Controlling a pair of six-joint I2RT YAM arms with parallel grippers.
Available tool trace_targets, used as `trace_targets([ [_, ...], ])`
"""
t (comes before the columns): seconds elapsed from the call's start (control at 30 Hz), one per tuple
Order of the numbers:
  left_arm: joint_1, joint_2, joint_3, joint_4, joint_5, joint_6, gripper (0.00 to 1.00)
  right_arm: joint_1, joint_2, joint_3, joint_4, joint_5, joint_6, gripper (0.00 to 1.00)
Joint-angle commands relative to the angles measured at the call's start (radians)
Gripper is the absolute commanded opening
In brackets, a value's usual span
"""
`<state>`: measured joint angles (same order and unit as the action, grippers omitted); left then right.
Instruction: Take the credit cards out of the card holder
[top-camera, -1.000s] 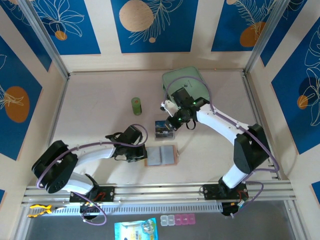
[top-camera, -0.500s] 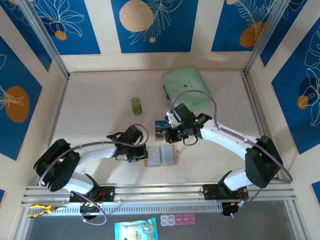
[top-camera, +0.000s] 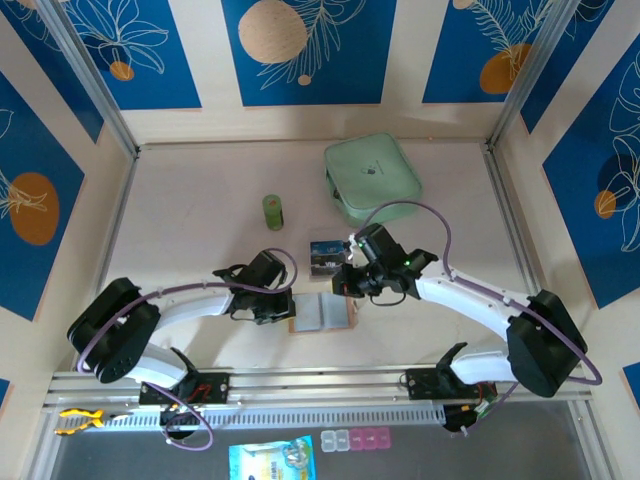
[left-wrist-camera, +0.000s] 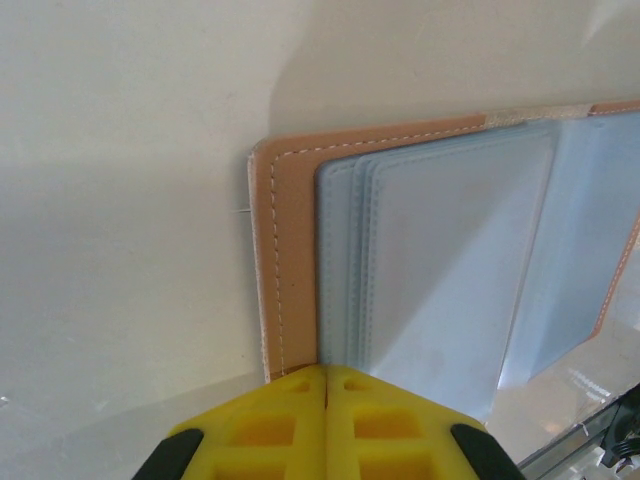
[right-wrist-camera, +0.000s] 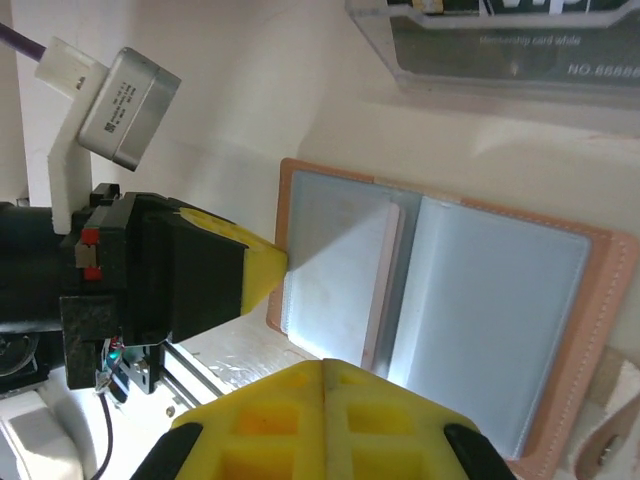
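Observation:
The card holder lies open and flat, tan rim around grey-blue pockets. My left gripper is shut, its yellow tips resting on the holder's left edge. My right gripper is shut too, its tips over the holder's middle fold, next to a pale pinkish leaf; nothing shows between its jaws. The left gripper's tip touches the holder's far side in the right wrist view. A dark printed credit card lies with a clear plastic box just behind the holder.
A mint-green zip case sits at the back right. A small green cylinder stands left of centre. The metal rail runs along the near edge, and frame posts and walls bound the table.
My right arm has swung from the clear box back toward me and now hangs over the card holder, its jaws closing fully. The left arm and the holder have stayed put.

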<state>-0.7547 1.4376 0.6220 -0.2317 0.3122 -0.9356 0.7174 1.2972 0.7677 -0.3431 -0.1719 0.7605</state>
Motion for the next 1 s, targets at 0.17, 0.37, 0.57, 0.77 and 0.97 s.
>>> trace_targets([
  [0.17,-0.002,0.008,0.024,-0.056,-0.025,0.018,0.05,0.027,0.095,0.006,0.072,-0.076,0.098,0.08],
  [0.37,-0.002,0.014,0.030,-0.049,-0.022,0.023,0.04,0.054,0.172,0.035,0.113,-0.111,0.115,0.11],
  [0.57,-0.002,0.002,0.039,-0.058,-0.021,0.022,0.04,0.077,0.229,0.063,0.115,-0.110,0.126,0.14],
  [0.77,-0.002,-0.025,0.036,-0.078,-0.028,0.023,0.05,0.090,0.272,0.089,0.103,-0.111,0.126,0.17],
  [0.97,-0.002,-0.001,0.025,-0.072,-0.023,0.025,0.05,0.097,0.308,0.113,0.086,-0.115,0.120,0.21],
])
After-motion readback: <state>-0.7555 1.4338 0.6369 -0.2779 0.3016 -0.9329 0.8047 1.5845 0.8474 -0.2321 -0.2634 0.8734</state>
